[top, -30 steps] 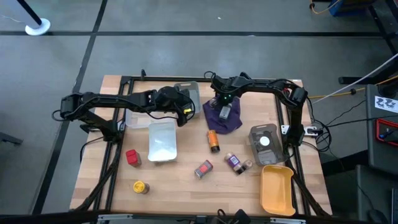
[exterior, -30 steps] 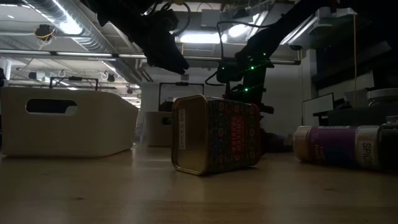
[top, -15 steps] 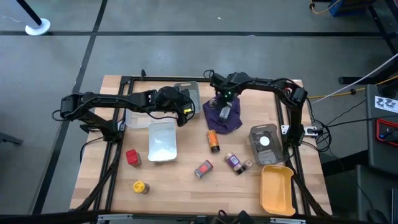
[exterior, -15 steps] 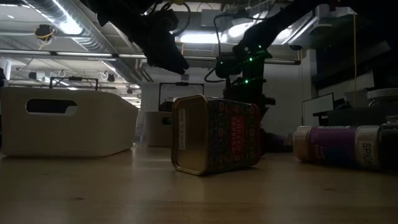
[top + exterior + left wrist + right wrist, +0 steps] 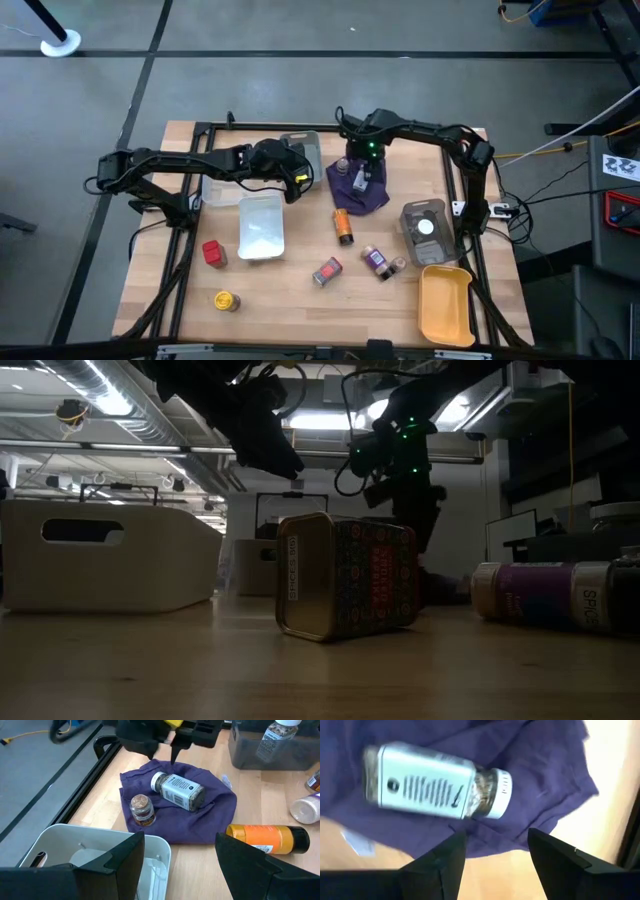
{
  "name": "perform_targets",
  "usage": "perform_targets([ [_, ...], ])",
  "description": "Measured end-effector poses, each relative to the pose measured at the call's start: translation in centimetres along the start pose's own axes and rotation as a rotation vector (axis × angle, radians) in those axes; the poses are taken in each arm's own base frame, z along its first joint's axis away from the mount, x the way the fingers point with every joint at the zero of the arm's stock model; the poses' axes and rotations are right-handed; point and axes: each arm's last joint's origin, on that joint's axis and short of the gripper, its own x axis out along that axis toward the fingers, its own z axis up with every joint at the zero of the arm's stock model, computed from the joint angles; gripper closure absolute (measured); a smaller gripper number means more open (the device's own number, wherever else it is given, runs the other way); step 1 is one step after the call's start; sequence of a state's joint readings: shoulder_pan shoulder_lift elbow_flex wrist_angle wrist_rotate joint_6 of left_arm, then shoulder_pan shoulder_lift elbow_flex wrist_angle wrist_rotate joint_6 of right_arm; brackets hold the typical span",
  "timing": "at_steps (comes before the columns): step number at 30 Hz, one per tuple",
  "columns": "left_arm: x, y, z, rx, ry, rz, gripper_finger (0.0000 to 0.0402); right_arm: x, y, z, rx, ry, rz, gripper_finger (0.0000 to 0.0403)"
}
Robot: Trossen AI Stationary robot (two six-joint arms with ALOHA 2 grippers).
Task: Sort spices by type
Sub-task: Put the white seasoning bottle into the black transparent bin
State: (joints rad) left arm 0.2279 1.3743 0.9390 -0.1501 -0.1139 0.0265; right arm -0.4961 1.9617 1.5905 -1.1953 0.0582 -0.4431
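A purple cloth lies at the far middle of the table. On it a white-labelled spice jar rests on its side, and a small brown-filled jar stands upright beside it. My right gripper hovers open just above the lying jar, clear of it. My left gripper is open and empty over the far end of the white tray. Other spices lie loose on the table: an orange bottle, a patterned tin, a purple-labelled jar, a red tin and a yellow jar.
A grey tray holding a white-capped jar stands at the right. A yellow tray sits at the near right corner. Another tray at the far edge is partly hidden under my left arm. Black frame rails border the table.
My right gripper has risen from the purple cloth and drawn slightly toward the table's far edge. The white-labelled jar stays lying on the cloth below it.
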Motion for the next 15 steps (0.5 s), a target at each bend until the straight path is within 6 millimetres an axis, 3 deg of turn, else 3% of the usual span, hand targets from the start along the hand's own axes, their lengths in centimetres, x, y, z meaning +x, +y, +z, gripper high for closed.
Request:
perform_targets([
  [6, 0.0, 0.0, -0.06, 0.001, 0.006, 0.0, 0.0174, 0.22, 0.05, -0.09, -0.216, 0.008, 0.003, 0.0189],
  [10, 0.0, 0.0, -0.15, 0.002, 0.016, 0.0, 0.0174, 0.22, 0.0, -0.02, -0.272, 0.002, -0.006, 0.0189],
  [12, 0.0, -0.01, -0.22, 0.003, 0.023, -0.001, 0.0174, 0.22, -0.09, 0.11, -0.192, -0.008, -0.022, 0.0189],
  [15, 0.0, -0.01, -0.27, 0.003, 0.028, -0.001, 0.0174, 0.21, -0.26, 0.2, 0.083, -0.014, -0.051, 0.0189],
])
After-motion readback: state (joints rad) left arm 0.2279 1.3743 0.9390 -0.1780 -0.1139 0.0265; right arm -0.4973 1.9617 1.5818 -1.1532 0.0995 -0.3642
